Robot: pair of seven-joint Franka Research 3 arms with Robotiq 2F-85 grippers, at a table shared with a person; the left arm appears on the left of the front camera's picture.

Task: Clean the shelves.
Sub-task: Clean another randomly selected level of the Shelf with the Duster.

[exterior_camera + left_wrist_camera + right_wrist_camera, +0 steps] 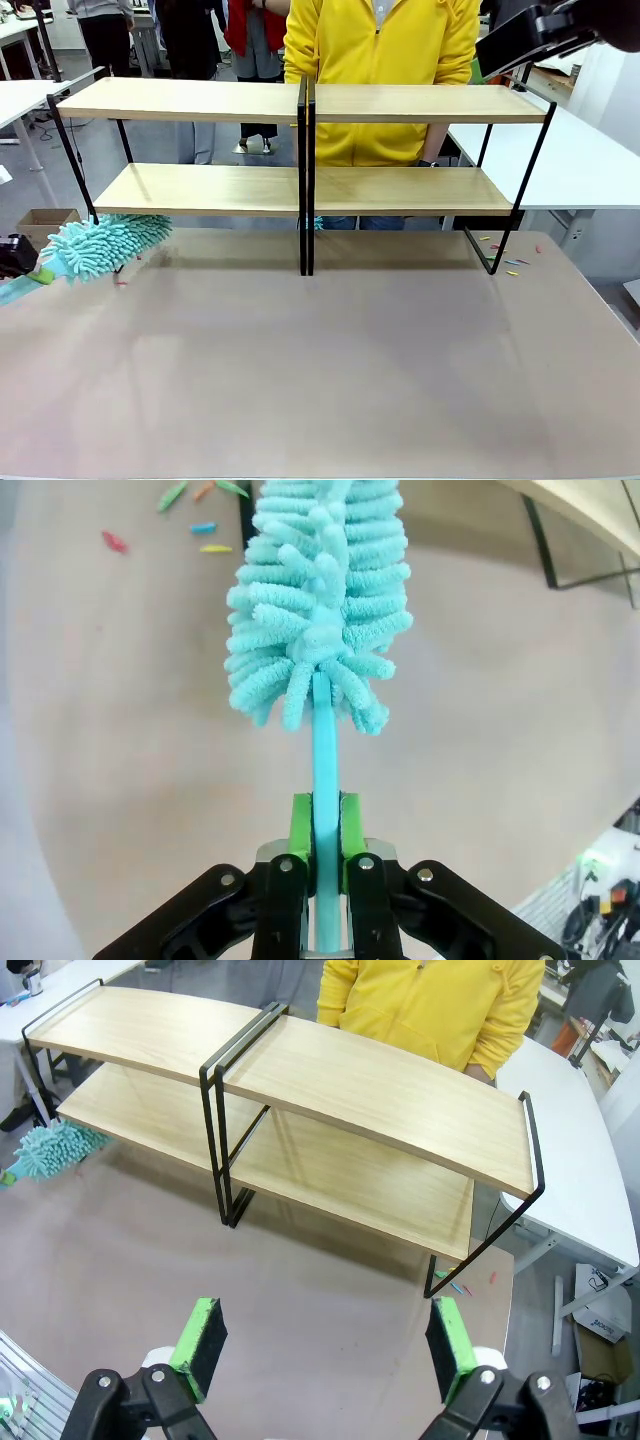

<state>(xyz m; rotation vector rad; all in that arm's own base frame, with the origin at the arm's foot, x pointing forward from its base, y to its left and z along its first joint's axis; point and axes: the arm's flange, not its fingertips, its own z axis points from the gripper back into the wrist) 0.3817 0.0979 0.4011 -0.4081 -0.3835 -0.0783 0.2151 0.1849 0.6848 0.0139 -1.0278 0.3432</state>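
The shelves point(190, 99) are two joined two-tier racks of light wood on black frames, standing across the far half of the table; from above they show bare boards point(372, 1088). My left gripper point(325, 832) is shut on the handle of a turquoise fluffy duster point(320, 600). The duster head point(105, 245) lies low over the table at the far left, just in front of the left rack's lower corner. My right gripper point(325, 1348) hangs open and empty, high above the table's right side, looking down on the racks.
A person in a yellow top point(380, 50) stands behind the shelves. Small coloured bits point(510, 263) lie on the table by the right rack's foot, and more bits point(200, 525) lie near the duster. White tables point(590, 160) flank both sides.
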